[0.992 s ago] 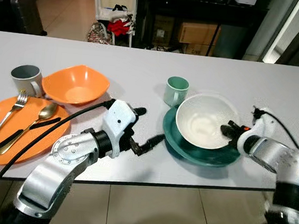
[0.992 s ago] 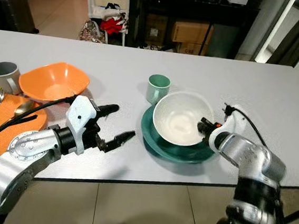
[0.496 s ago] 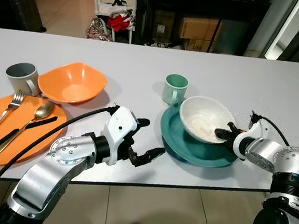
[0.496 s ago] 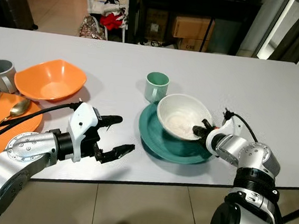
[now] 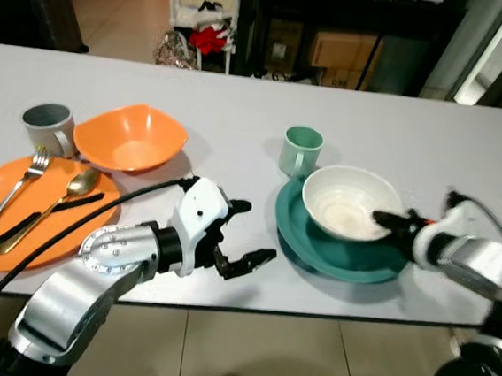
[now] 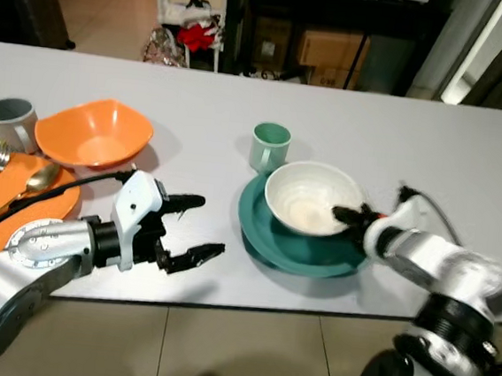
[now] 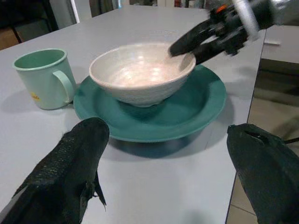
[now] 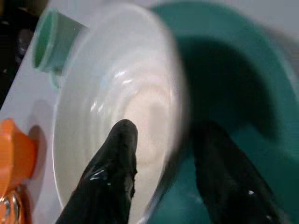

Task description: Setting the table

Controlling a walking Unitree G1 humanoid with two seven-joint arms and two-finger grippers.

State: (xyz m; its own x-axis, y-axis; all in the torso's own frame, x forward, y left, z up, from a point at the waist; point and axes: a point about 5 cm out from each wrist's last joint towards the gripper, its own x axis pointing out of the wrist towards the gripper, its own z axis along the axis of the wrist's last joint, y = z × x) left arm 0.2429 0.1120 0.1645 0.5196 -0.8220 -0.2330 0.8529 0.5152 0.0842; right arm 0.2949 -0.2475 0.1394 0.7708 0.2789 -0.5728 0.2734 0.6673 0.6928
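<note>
Right wrist view: right gripper (image 8: 161,172) straddles the rim of the white bowl (image 8: 117,116), one finger inside, one outside, the rim between them; whether the pads press the rim cannot be told through the blur. White bowl sits on the teal plate (image 5: 351,255), glazed, ridged inside, with nothing in it.

Left gripper (image 5: 245,234) hovers over the bare table (image 5: 399,131) just left of the teal plate, jaws spread wide, holding nothing.

Relative to the teal plate: one mint mug (image 5: 301,150) stands just behind its left rim, handle toward the robot. Well to the left, one orange bowl (image 5: 131,137), and beyond it one grey mug (image 5: 47,127). In front of those, one orange plate (image 5: 15,236) carrying one fork (image 5: 8,194), one gold spoon (image 5: 54,205) and a black utensil (image 5: 39,221), type not resolvable.

A black cable (image 5: 70,224) from the left arm crosses over the orange plate's right edge. Nothing stands between the left gripper and the teal plate.

Count: two plates, two bowls, two mugs.
</note>
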